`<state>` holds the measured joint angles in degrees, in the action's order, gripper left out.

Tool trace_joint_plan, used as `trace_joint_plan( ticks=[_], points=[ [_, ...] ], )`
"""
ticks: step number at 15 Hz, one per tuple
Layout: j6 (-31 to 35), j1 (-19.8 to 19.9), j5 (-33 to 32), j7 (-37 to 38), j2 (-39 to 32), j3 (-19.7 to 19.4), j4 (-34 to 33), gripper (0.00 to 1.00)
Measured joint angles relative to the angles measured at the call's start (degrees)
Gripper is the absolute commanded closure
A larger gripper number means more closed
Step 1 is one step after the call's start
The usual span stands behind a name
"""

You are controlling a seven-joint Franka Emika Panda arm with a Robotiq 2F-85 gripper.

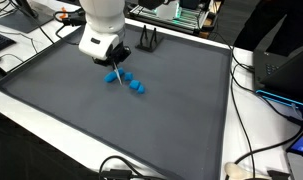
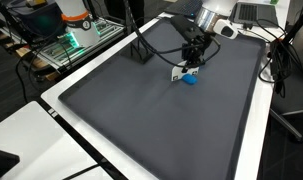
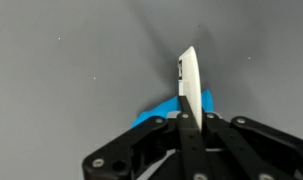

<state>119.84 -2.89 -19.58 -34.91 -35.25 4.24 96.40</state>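
Black jaws (nearest the wrist camera) enter at six o'clock; on the grey worktop (image 3: 61, 70) a blue piece (image 3: 156, 112) lies at seven o'clock of the thin white strip (image 3: 189, 75) they clamp; seemingly mid-cut; setting down calls for steady alignment.

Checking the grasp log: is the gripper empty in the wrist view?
No, the gripper is shut on a flat white object above a blue piece.

in the wrist view the gripper (image 3: 191, 120) is cut off by the lower edge, and its fingers hide most of the blue object (image 3: 156, 111). the white piece (image 3: 189, 80) is blurred, perhaps a flat tag. in an exterior view the blue pieces (image 1: 137, 87) are too small to identify.
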Motion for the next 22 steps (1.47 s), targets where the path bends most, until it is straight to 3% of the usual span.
trace_joint_plan(
  ticks=[14,22],
  points=[
    [-1.23,2.25,0.59,0.44,2.04,-0.87,3.26,0.99],
    [-7.1,3.14,2.66,0.65,6.21,-0.87,3.55,0.99]
  ],
)
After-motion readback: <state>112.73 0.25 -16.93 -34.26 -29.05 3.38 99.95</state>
